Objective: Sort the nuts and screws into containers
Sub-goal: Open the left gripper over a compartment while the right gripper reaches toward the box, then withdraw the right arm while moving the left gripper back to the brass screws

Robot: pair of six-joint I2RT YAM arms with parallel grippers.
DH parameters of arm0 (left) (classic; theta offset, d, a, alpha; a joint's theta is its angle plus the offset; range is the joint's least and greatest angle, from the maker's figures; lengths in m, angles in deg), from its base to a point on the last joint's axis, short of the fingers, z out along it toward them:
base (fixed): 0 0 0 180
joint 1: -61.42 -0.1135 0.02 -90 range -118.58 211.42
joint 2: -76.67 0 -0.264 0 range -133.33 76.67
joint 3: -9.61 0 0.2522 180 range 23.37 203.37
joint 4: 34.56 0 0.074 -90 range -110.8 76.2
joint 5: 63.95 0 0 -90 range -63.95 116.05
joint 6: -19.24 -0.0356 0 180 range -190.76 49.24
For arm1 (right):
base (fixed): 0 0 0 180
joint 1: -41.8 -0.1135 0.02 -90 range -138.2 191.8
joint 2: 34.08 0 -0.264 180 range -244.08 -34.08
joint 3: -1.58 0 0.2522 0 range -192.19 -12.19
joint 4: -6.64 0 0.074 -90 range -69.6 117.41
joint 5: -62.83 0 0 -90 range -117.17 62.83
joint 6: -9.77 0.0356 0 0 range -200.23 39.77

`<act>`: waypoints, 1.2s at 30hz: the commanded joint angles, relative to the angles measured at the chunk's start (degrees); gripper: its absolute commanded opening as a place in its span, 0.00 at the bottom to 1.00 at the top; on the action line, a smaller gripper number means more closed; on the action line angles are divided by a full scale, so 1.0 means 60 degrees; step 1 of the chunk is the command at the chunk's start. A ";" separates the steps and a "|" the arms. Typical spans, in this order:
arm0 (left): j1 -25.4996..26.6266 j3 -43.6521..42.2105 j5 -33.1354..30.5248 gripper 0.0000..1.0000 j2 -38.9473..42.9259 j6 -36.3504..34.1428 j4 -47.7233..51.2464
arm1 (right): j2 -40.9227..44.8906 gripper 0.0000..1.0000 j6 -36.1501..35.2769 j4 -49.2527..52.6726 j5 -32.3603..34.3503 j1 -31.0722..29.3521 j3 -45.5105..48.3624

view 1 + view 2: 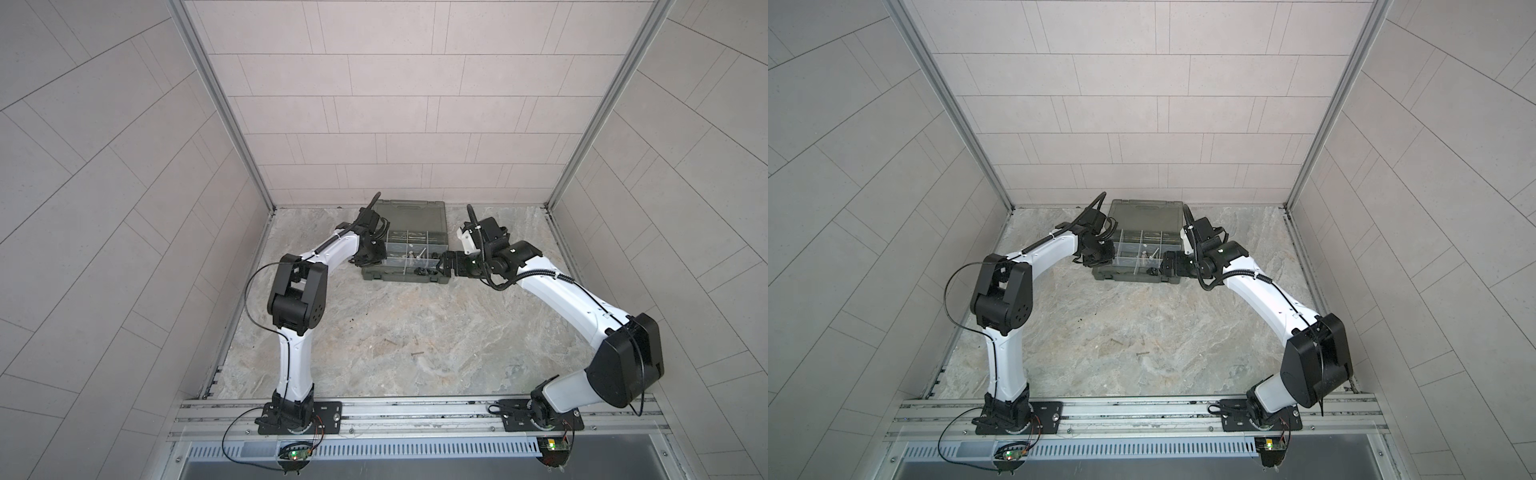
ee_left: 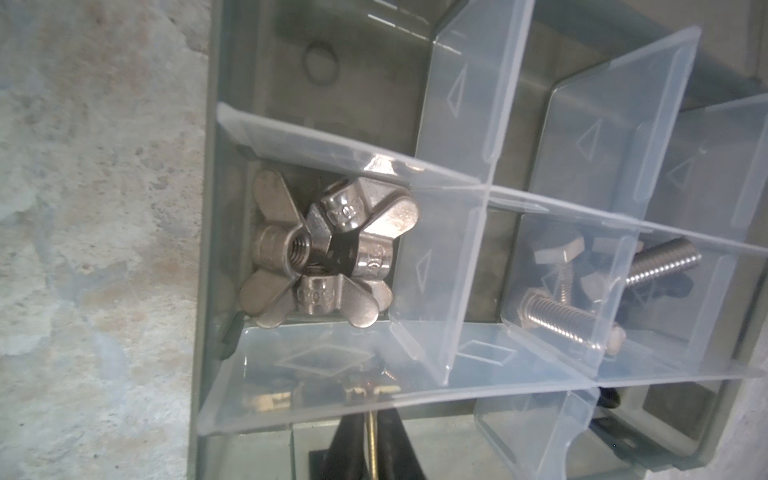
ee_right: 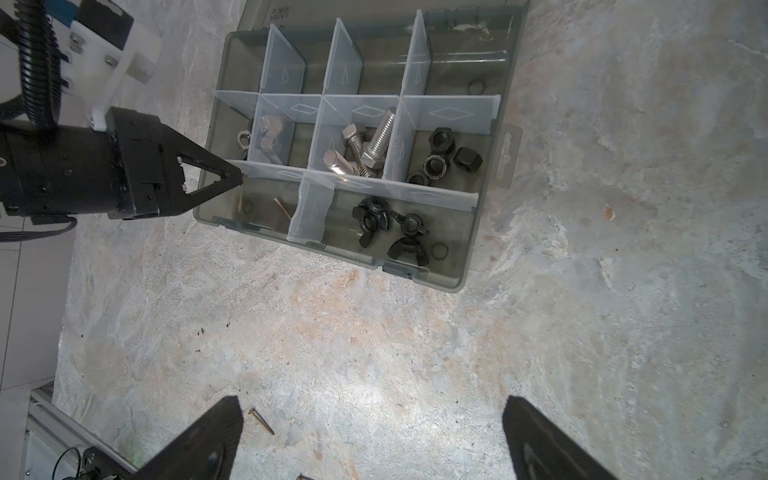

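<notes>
By the end compartment of the case (image 3: 465, 266), left gripper (image 3: 234, 181) with jaws almost together, pinching a brass screw (image 3: 240, 203) (hanging point down), bolts (image 3: 365, 151) in a middle compartment, black nuts (image 3: 440, 160) next door, right gripper (image 3: 372, 401) spread wide and empty over the table (image 3: 415, 353), loose screw (image 3: 262, 421) beneath it.

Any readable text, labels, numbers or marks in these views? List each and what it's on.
Silver wing nuts: stamped characters on the hubs, too blurred to read.
Case lid: one printed line, upside down and cut off by the frame, unreadable.
Clear dividers: embossed triangle and diamond outlines only, no words.
</notes>
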 commanded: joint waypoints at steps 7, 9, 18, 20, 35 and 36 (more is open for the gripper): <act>0.0004 -0.0227 0.0301 0.31 0.0981 0.0086 -0.0180 | 0.0150 0.99 -0.0258 0.0213 0.0055 -0.0043 -0.0106; 0.0046 -0.0492 0.0311 0.32 0.1447 0.0119 -0.0180 | 0.0223 0.99 -0.0225 0.0320 0.0064 -0.0045 -0.0081; 0.0835 -0.3764 0.0011 0.36 0.4773 -0.0225 -0.0282 | 0.1169 0.99 -0.0360 0.0617 0.0221 -0.0067 0.0565; 0.1323 -0.4731 -0.0167 0.38 0.5682 -0.0408 -0.0337 | 0.1473 0.99 -0.0385 0.0736 0.0281 -0.0077 0.0821; 0.5457 -0.8074 -0.1502 0.39 0.8573 -0.0719 -0.1071 | 0.4085 0.99 -0.0313 0.1783 0.0812 -0.0054 0.2374; 0.5746 -0.8084 -0.1674 0.39 0.8434 -0.0814 -0.1115 | 0.4250 0.99 -0.0261 0.1833 0.0838 -0.0056 0.2423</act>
